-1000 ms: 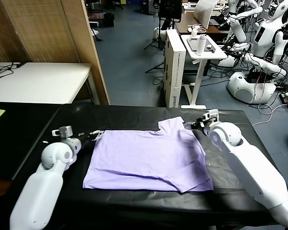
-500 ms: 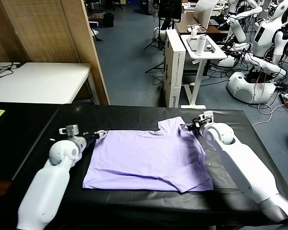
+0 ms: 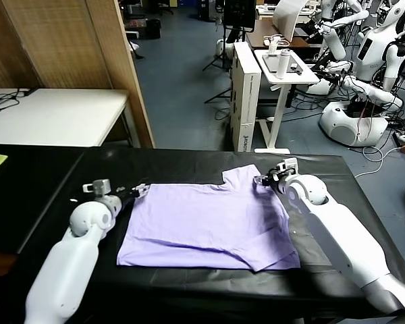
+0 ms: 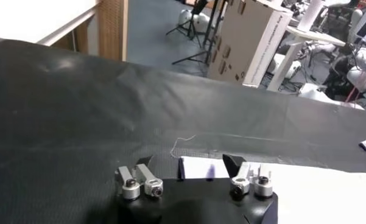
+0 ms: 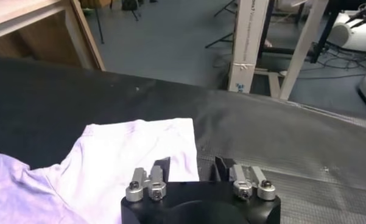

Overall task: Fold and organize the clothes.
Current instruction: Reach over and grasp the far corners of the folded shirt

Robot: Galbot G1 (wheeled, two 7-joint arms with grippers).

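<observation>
Head view, T-shirt (image 3: 209, 223) flat on black table (image 3: 169, 162), left end effector (image 3: 140, 190) and right end effector (image 3: 262, 179) parted astride its corners.

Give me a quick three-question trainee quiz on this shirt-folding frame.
1. True or false: the lavender T-shirt lies spread flat on the black table.
2. Which part of the shirt is the right claw at? A) bottom hem B) far sleeve C) neck opening
3. Fill in: the left claw is at the shirt's far ____ corner.

Key:
1. True. It lies flat, with one fold line near the front edge.
2. B. In the right wrist view the sleeve edge lies between the claw's fingers.
3. Left. In the left wrist view the cloth edge lies between the claw's fingers.
</observation>
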